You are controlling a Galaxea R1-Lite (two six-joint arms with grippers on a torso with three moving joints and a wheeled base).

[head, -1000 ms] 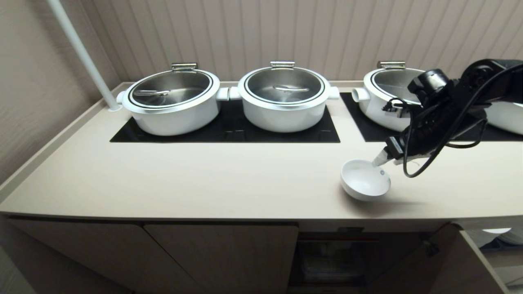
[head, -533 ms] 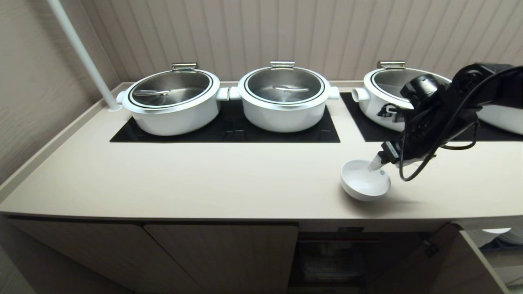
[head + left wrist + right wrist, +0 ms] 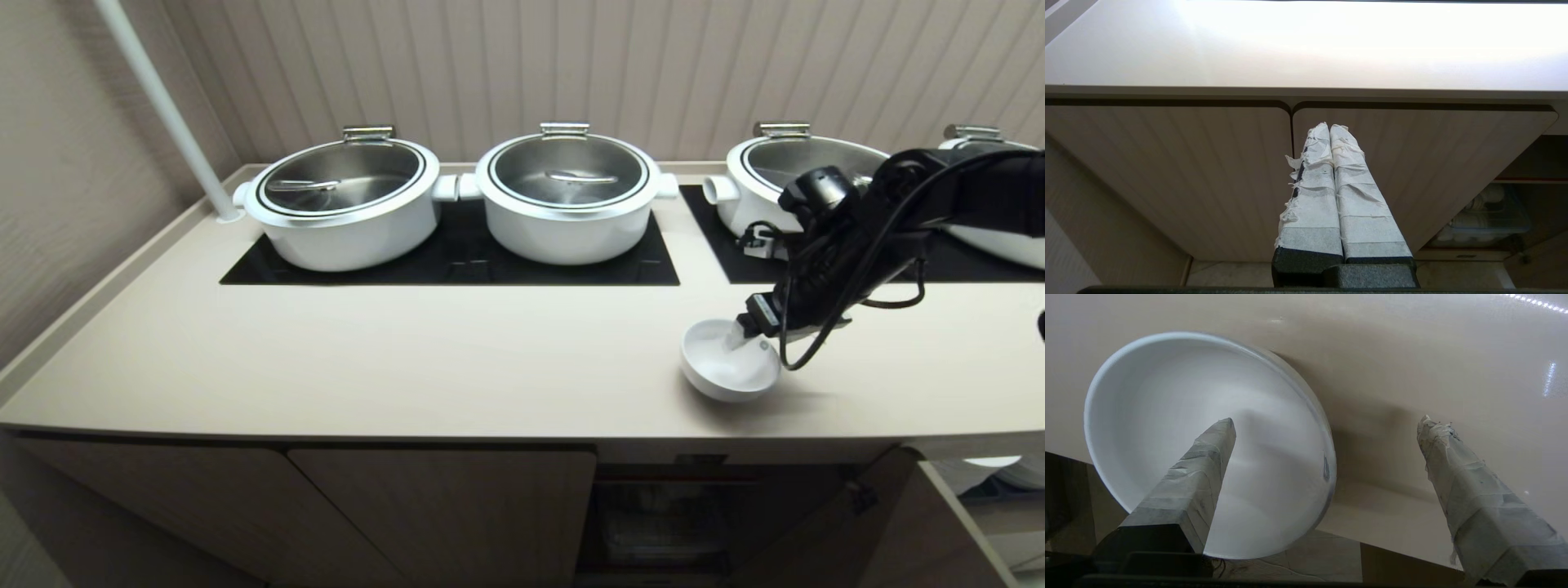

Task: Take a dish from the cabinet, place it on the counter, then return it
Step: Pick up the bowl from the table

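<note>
At right front of surface [image 3: 408, 359]: dish [image 3: 727, 371] rests upright, near edge. Right pincer [image 3: 1327, 428] has spread wide over last second, one finger inside dish, other outside rim, nothing gripped. Likely re-grasp for return to cabinet [image 3: 441, 506]. Left pincer [image 3: 1331, 130] closed, parked low.

**Desk:** Where does everything sit?

**Me:** I see the dish [image 3: 729, 359] on the counter [image 3: 408, 359], toward its right front edge. My right claw [image 3: 1327, 428] straddles the dish's rim, one finger inside, one outside. Behind it, four pots [image 3: 347, 200] stand in a row on the hob panels [image 3: 457, 261].

**Desk:** And below?

**Me:** The cabinet [image 3: 441, 514] lies under the counter; my left claw [image 3: 1331, 134] hangs before its doors.
</note>
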